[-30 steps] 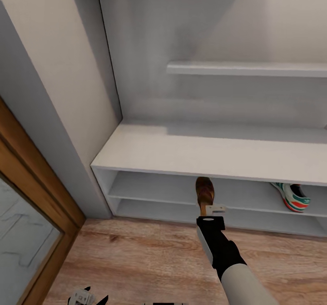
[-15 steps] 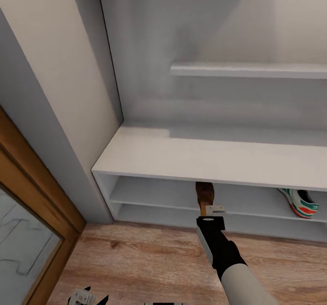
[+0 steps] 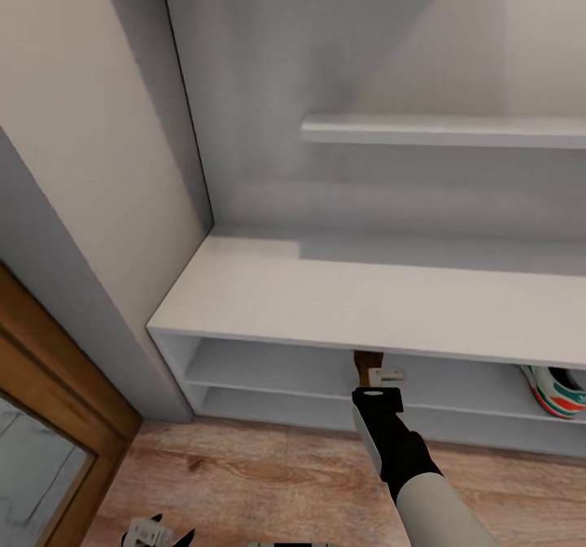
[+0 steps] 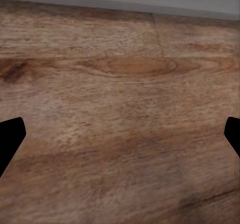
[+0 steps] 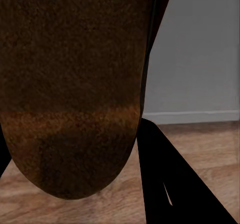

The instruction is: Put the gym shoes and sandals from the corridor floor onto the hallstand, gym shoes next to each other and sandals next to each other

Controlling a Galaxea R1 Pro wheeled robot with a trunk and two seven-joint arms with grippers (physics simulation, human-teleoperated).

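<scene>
My right gripper is shut on a dark brown sandal, holding it at the mouth of the upper open tier of the light grey hallstand. The bench top hides most of that sandal. In the right wrist view its brown sole looms close, with one dark finger beside it. One white gym shoe with green stripes and red-orange accents lies on the same tier at the far right, partly cut off. My left gripper hangs low over the corridor floor, open.
A wall shelf juts out above the bench. A wooden door frame with a glass panel stands at the left, beside a grey wall corner. Wood-plank floor lies in front of the rack.
The view has shifted closer to the rack. The sandal in my right gripper now sits further under the bench top, and less of it shows. The gym shoe appears further right.
</scene>
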